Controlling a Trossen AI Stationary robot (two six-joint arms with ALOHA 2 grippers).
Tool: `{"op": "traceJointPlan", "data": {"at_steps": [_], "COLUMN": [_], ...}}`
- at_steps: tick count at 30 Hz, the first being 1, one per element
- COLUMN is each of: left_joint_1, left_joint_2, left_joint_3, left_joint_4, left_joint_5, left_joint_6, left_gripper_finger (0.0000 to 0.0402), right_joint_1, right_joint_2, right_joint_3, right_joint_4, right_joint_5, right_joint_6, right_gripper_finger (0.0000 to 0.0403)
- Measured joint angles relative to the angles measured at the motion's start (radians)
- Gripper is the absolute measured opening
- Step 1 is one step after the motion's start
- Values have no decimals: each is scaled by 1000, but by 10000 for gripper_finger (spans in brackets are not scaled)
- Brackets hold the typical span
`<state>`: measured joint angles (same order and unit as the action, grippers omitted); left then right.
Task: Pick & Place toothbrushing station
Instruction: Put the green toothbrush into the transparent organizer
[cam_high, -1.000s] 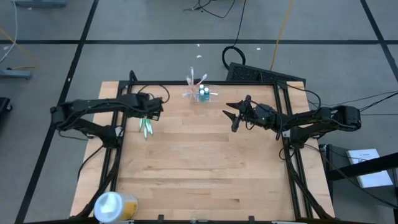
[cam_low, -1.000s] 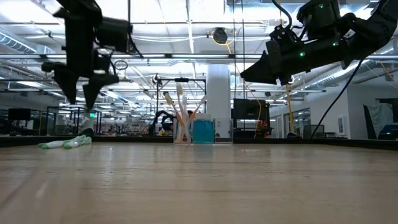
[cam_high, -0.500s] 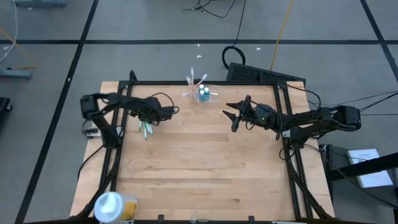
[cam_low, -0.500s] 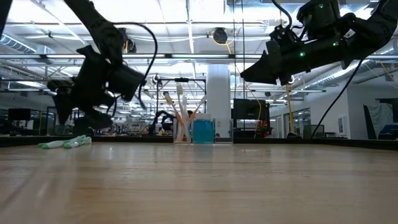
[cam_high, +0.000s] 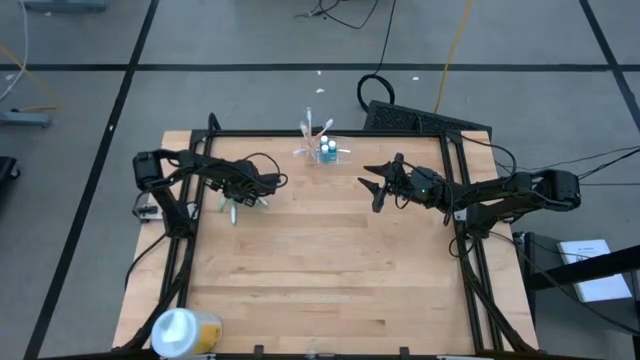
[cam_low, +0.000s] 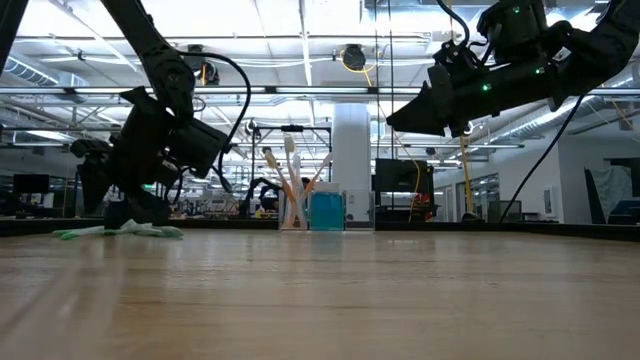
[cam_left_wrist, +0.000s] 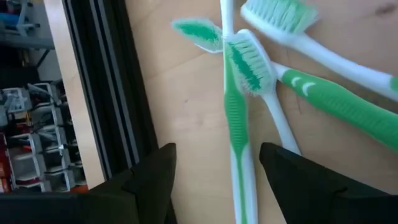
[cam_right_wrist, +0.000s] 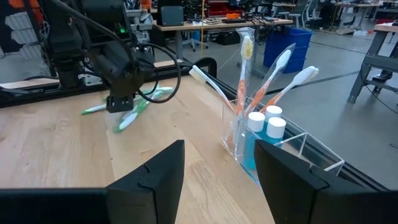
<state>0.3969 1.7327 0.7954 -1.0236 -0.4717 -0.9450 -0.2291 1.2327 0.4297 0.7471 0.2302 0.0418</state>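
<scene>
A wooden tabletop (cam_high: 330, 270) is seen from above, with a dark arm at each side. Near the left edge, toward the far corner, the left gripper (cam_high: 258, 192) is lowered over a cluster of green toothbrushes (cam_left_wrist: 249, 81); its fingers are spread apart, straddling a green-and-white handle without being closed on it. A round white-and-yellow tub (cam_high: 180, 331) is seen at the near left corner. At the middle of the far edge the toothbrushing station (cam_right_wrist: 273, 152) is placed: a clear plastic holder with upright toothbrushes (cam_right_wrist: 264, 78) and three small blue bottles with white caps in it. It is judged light, rigid and slippery, easily tipped; a hold low on its walls is advised. Right of it, the right gripper (cam_high: 375, 187) is held above the table, its fingers apart and empty.
</scene>
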Motion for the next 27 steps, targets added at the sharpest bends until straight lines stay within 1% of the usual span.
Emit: {"op": "traceJointPlan", "data": {"at_steps": [6, 9, 27], "left_joint_1": [2, 0, -12], "left_joint_2": [-29, -32, -33], "left_joint_3": [-3, -1, 1], "left_joint_4": [12, 20, 54], "left_joint_5": [29, 42, 92], "left_joint_6": [20, 24, 52], "left_gripper_finger": [252, 245, 151], "right_joint_1": [0, 0, 0], "right_joint_2": [0, 0, 0], "right_joint_3": [0, 0, 0], "right_joint_4": [0, 0, 0], "right_joint_5": [0, 0, 0], "right_joint_6": [0, 0, 0], "right_gripper_finger": [187, 187, 187]}}
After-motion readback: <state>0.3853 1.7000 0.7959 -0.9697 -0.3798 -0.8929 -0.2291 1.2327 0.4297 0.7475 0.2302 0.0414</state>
